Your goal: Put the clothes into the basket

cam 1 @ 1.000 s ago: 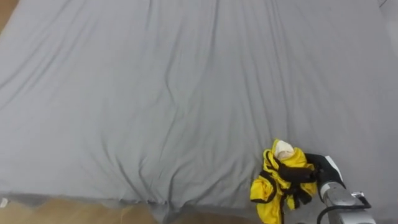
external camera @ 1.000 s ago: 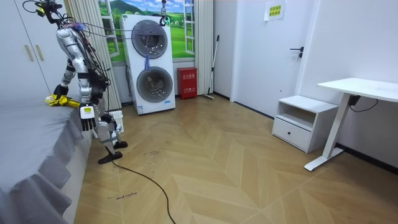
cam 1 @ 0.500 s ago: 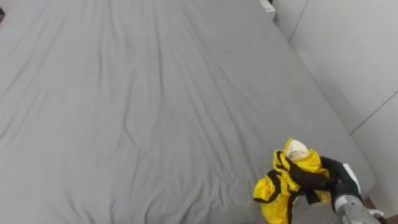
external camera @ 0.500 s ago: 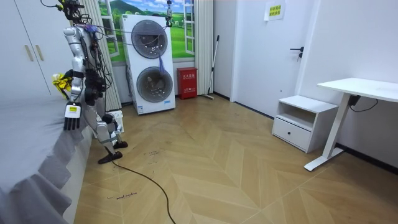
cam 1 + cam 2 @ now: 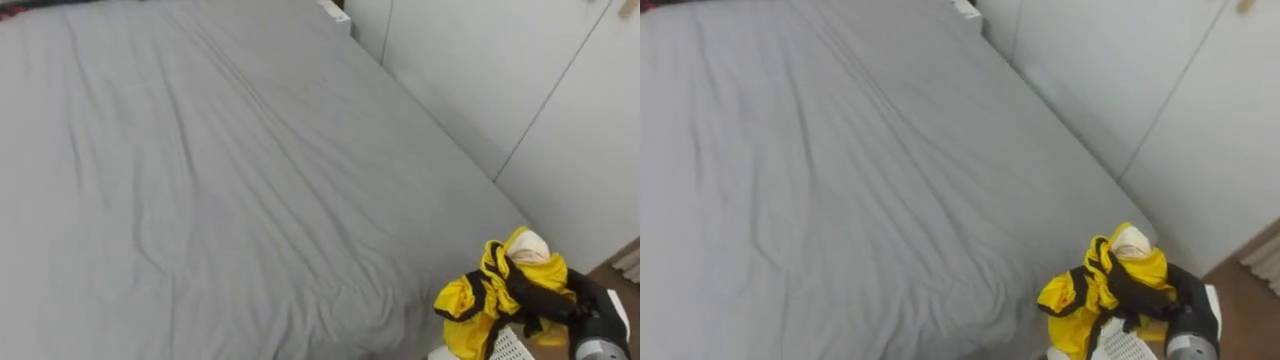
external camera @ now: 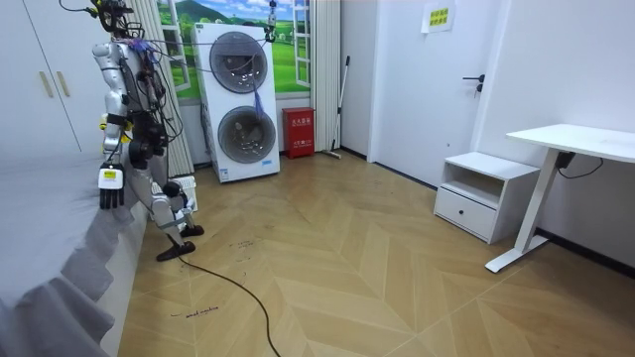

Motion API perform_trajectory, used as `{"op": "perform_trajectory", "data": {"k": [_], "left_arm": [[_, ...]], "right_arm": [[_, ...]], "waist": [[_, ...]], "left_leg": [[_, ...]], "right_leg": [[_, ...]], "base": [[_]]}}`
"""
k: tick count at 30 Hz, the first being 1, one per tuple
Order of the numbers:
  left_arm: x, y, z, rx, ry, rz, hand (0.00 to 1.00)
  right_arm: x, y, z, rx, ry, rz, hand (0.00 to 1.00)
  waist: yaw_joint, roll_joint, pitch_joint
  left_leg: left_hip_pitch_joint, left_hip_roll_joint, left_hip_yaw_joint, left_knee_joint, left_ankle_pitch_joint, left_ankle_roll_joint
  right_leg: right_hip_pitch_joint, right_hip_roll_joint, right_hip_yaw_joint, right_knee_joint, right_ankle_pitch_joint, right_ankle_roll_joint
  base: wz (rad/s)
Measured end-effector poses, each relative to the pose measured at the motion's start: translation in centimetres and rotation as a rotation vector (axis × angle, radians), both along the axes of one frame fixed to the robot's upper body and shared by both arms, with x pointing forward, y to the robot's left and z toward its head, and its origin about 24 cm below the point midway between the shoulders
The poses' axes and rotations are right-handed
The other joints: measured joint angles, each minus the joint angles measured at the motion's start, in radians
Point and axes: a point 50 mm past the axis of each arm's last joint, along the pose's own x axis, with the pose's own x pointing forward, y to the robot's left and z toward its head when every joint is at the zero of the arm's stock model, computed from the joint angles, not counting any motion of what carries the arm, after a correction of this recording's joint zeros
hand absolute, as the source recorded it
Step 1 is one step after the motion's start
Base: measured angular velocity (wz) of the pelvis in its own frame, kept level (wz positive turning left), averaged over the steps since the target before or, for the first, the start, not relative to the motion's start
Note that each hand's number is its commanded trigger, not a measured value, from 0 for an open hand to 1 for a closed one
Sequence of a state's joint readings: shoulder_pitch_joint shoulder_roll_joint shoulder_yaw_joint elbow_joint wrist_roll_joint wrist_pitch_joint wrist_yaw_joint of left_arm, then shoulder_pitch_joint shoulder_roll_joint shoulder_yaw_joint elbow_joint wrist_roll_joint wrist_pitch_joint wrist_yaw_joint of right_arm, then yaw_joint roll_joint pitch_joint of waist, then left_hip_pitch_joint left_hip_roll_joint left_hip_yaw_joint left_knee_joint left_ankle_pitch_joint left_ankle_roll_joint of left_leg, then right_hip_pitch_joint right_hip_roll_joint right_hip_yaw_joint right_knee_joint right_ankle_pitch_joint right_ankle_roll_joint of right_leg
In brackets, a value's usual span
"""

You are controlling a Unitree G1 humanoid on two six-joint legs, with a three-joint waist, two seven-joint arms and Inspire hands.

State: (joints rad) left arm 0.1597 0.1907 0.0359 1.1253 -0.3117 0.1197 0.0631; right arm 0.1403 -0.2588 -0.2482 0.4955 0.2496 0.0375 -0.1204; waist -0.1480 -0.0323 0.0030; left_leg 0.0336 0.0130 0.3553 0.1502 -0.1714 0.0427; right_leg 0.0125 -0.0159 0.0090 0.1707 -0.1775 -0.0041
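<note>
A bunched yellow garment with black trim (image 5: 490, 295) hangs just past the bed's lower right corner. My right hand (image 5: 560, 300), black, is shut on it; the same hand (image 5: 1160, 290) and the garment (image 5: 1095, 290) also show in the right eye view. Directly beneath the garment peeks a corner of a white perforated basket (image 5: 510, 346), again as the basket (image 5: 1122, 346). In the room view I stand beside the bed near the curtain, and my left hand (image 6: 109, 186) hangs at my side with relaxed fingers.
The bed's grey sheet (image 5: 220, 170) covers most of the eye view, with white wardrobe doors (image 5: 500, 80) along its far side. Behind me stands a stacked washer and dryer (image 6: 243, 104). A white nightstand (image 6: 486, 193) and desk (image 6: 575, 139) stand at the room view's right.
I have turned away from the bed toward my right, so the view swung along the sheet. The garment came along in my right hand, and the basket's corner has come into view.
</note>
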Motion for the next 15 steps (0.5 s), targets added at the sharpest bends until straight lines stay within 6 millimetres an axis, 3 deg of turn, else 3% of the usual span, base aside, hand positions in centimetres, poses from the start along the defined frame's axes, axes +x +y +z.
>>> {"op": "perform_trajectory", "data": {"k": [6, 12, 15], "left_arm": [[-1.1, 0.0, -0.1, 0.007, 0.047, 0.013, 0.0], [-1.0, -0.3, -0.2, -0.011, 0.05, 0.042, 0.0], [-0.6, -0.6, -0.3, -0.025, 0.041, 0.033, 0.0]], "right_arm": [[-1.0, -0.2, -0.6, 0.046, 0.02, -0.039, 1.0], [-0.2, -0.9, -1.4, 0.169, -0.007, -0.167, 1.0], [0.7, -1.7, -1.3, 0.176, -0.01, -0.199, 1.0]], "waist": [[-0.021, 0.011, 0.0046], [-0.056, 0.048, 0.0029], [-0.07, 0.078, 0.0018]], "left_leg": [[-0.008, 0.013, 0.057, 0.001, -0.013, -0.007], [-0.101, 0.024, 0.097, 0.032, -0.02, -0.005], [-0.172, 0.028, 0.116, 0.054, -0.021, -0.001]], "right_leg": [[-0.034, 0.014, 0.057, 0.005, 0.006, -0.003], [-0.153, 0.024, 0.099, 0.055, 0.013, -0.002], [-0.244, 0.027, 0.12, 0.1, 0.013, -0.001]], "base": [[-0.31], [-0.23], [-0.22]]}}
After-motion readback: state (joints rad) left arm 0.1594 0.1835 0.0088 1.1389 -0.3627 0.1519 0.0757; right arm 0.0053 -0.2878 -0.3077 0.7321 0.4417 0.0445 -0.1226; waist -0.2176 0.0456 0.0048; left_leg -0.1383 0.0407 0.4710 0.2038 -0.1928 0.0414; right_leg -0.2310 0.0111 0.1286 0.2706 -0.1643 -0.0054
